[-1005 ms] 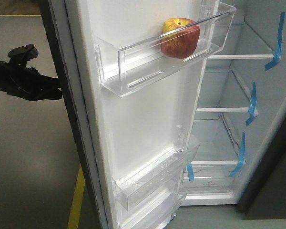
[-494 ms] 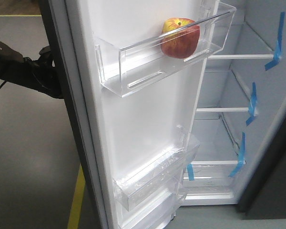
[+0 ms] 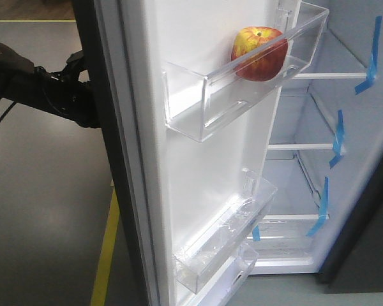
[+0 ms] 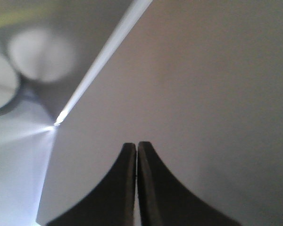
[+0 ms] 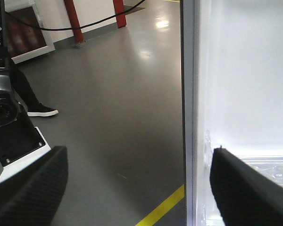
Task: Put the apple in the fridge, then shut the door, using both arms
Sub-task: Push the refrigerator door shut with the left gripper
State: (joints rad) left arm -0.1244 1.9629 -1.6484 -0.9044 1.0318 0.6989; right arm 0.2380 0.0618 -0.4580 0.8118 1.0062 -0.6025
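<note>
Apple [image 3: 260, 53] is sitting in the upper clear bin [image 3: 207, 105] on the inside of the door [image 3: 204, 191], at the end nearest the fridge [image 3: 351, 108] shelves. So I'd say only the door is left. Left claw [image 4: 137, 188] has its fingers pressed together, right up by the dark outer face. Right claw [image 5: 139, 160] is spread wide, holding nothing. The door looks stiff and free-swinging, so push flat on the outside near the free edge, gently, because the apple can roll.
</note>
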